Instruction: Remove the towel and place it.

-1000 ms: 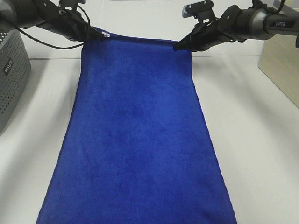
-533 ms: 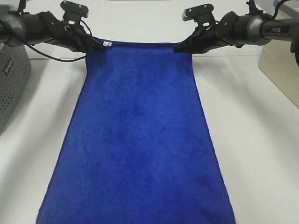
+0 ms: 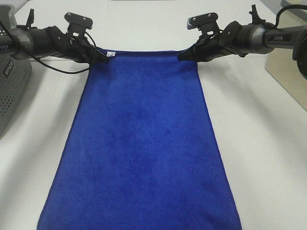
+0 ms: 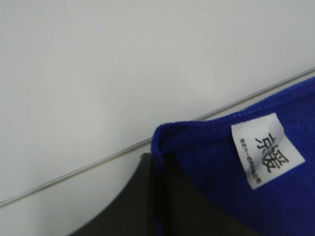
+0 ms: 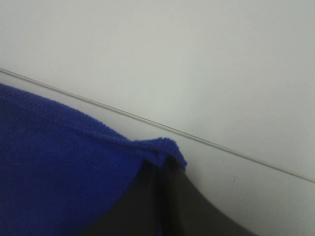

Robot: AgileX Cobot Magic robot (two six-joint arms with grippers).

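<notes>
The royal-blue towel (image 3: 141, 139) lies spread down the middle of the white table, its near end running off the bottom of the exterior view. My left gripper (image 3: 101, 56) is shut on its far left corner, by the small white tag (image 3: 111, 53). The tag (image 4: 266, 150) and the pinched corner (image 4: 170, 135) show in the left wrist view. My right gripper (image 3: 183, 55) is shut on the far right corner, which shows in the right wrist view (image 5: 162, 146). The far edge is stretched straight between the two grippers, low over the table.
A grey perforated basket (image 3: 10, 91) stands at the left edge of the table. A beige box (image 3: 288, 67) stands at the right edge. White table surface (image 3: 259, 143) shows on both sides of the towel.
Both grippers have come down and toward the near side with the towel's far corners, so the far edge sits lower. Both arms now lie flatter.
</notes>
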